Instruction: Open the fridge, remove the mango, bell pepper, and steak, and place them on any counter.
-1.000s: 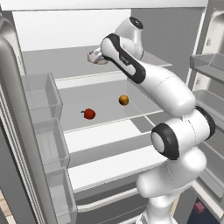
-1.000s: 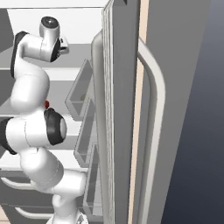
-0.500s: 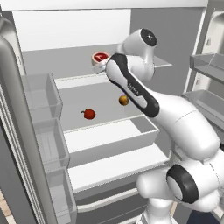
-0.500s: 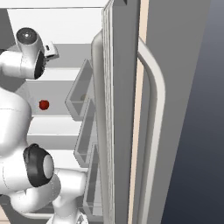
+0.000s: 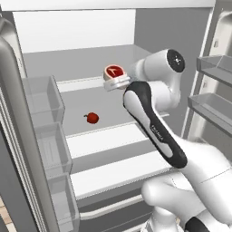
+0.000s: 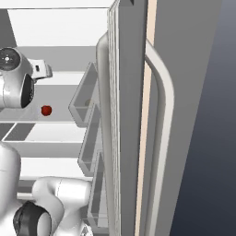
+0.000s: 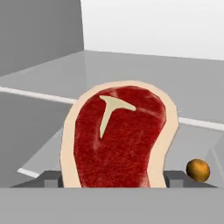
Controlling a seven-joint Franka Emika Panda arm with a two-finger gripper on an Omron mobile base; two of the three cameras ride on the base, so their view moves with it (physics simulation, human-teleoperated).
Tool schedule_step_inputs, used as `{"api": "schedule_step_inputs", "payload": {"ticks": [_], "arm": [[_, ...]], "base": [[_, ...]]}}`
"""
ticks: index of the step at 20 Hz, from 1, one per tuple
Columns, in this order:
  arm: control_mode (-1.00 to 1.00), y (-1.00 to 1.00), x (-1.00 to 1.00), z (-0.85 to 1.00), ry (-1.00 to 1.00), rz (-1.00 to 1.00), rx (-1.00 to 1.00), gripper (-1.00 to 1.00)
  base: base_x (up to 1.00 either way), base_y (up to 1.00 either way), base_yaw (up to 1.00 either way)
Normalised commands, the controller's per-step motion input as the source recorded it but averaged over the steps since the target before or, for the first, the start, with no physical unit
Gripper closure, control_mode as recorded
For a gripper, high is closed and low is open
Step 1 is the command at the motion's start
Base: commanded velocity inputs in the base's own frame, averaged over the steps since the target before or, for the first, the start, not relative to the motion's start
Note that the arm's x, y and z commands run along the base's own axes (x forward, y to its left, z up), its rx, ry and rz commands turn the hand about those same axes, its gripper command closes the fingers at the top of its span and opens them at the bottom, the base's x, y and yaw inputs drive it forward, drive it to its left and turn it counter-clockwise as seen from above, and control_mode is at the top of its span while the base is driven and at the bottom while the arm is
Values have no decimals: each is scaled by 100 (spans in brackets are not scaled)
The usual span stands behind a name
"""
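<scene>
The fridge [image 5: 72, 31] stands open, white inside. My gripper [image 5: 113, 78] is shut on the steak [image 5: 114, 71], a red slab with a pale edge, and holds it upright in front of the upper shelf. In the hand view the steak [image 7: 118, 140] stands between my gripper's [image 7: 113, 177] two fingertips. The orange mango [image 7: 197, 169] lies on the shelf just behind and to the right of the steak. A small red bell pepper [image 5: 92, 118] rests on the middle shelf, lower left of my hand; the bell pepper [image 6: 46, 110] sits left of the door bins. The counter is out of view.
The left door's bins [image 5: 43, 102] line the left side and the right door's bins [image 5: 213, 68] jut in at the right. The right door's edge [image 6: 129, 115] and its pale curved handle [image 6: 161, 115] stand close beside the arm. Shelves [image 5: 113, 172] lie below.
The steak has come a little right and toward the front of the fridge in my grip. The arm has swung across and now covers the mango in the left base view.
</scene>
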Motion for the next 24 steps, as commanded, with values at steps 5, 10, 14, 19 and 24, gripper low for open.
{"api": "schedule_step_inputs", "payload": {"ticks": [5,10,14,19,24], "arm": [[-100,-14,-100,0,7,-8,2,100],[-100,-32,-89,0,15,-10,0,100],[-100,-45,-50,-14,23,-10,0,100],[100,-6,-8,-3,3,-1,0,100],[100,0,0,0,0,0,0,100]], "base": [[0,0,0],[0,0,0],[0,0,0],[-71,-20,-4],[-100,-9,-5]]}}
